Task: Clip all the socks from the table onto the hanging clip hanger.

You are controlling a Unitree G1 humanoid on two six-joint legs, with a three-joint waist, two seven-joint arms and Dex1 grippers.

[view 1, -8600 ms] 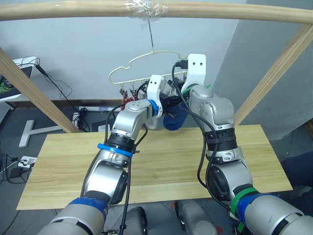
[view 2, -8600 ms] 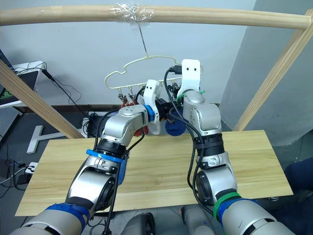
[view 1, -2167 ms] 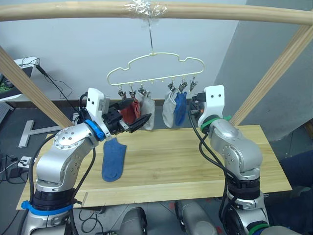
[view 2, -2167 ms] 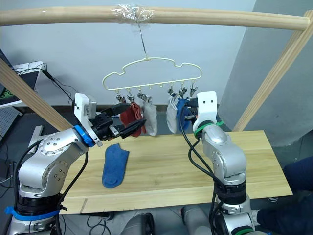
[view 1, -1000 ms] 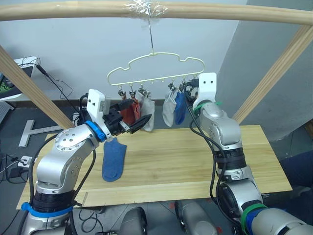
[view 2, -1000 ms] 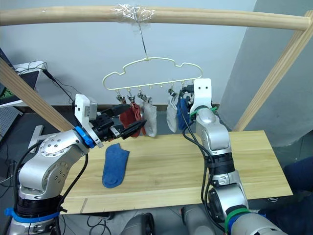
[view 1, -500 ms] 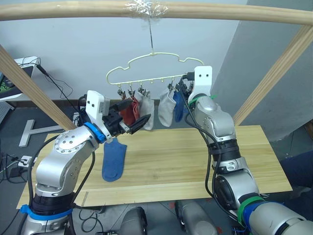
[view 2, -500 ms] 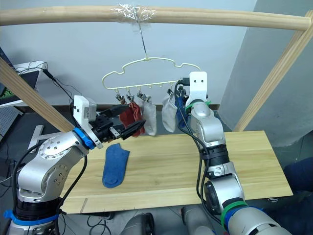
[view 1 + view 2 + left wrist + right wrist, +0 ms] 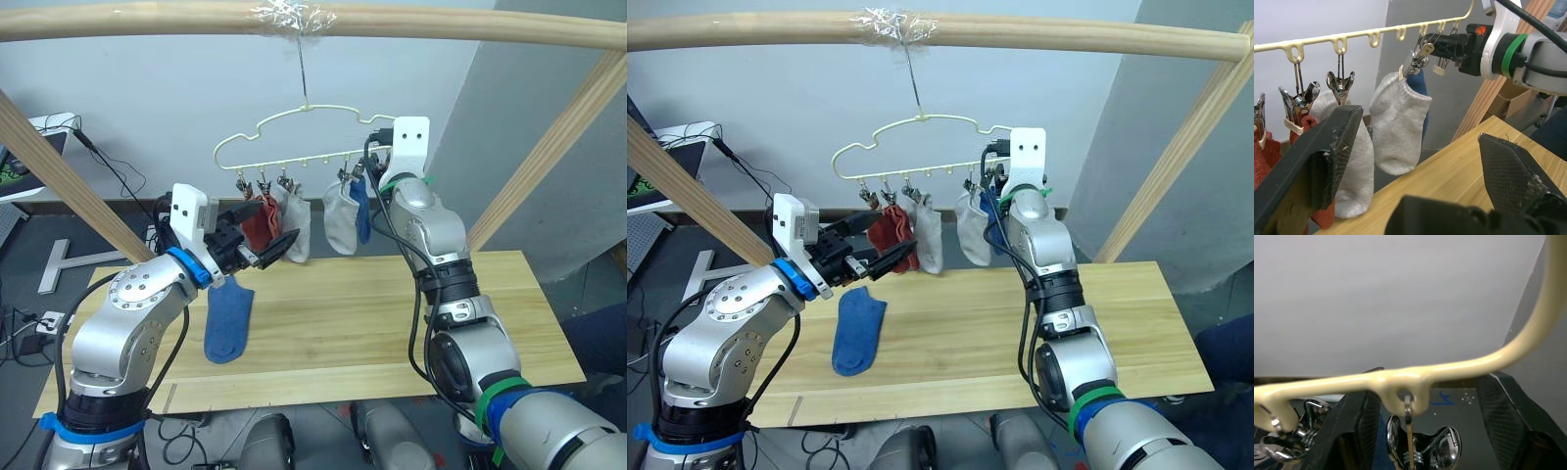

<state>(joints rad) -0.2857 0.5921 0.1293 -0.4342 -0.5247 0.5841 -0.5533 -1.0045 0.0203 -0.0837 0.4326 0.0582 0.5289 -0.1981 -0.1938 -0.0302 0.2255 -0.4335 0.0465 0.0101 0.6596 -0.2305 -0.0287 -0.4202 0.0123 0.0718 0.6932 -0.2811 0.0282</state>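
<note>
1. Left pincer [image 9: 279, 247]: fingers spread apart, nothing between them, held up over the left part of the tabletop [image 9: 509, 323], pointing toward the hung socks. The left wrist view looks between its two black fingers [image 9: 1322, 147] at the clip row.
2. Right pincer [image 9: 1436, 49]: raised to the right end of the clip hanger [image 9: 294, 122], at the clips there. The right wrist view shows its two fingers [image 9: 1359, 423] apart, one on each side of a metal clip [image 9: 1422, 450] hanging from a loop of the hanger bar; released, gripping nothing that I can see.
3. Clip hanger: pale-yellow wire, hung by its hook from the wooden pole [image 9: 441, 24] overhead, where clear tape is wrapped round the pole.
4. Hung socks, left to right in the head views: rust red sock [image 9: 258, 221], light grey sock [image 9: 294, 223], then a second light grey sock [image 9: 340, 221] with a blue sock [image 9: 362, 211] just behind it and touching it. Whether a second red sock hangs behind the first, cannot tell.
5. One blue sock on the tabletop [image 9: 227, 320]: flat, lengthwise front to back, on the left part, below the left pincer.
6. Background: grey wall, cables on the floor [image 9: 29, 264] at left.
</note>
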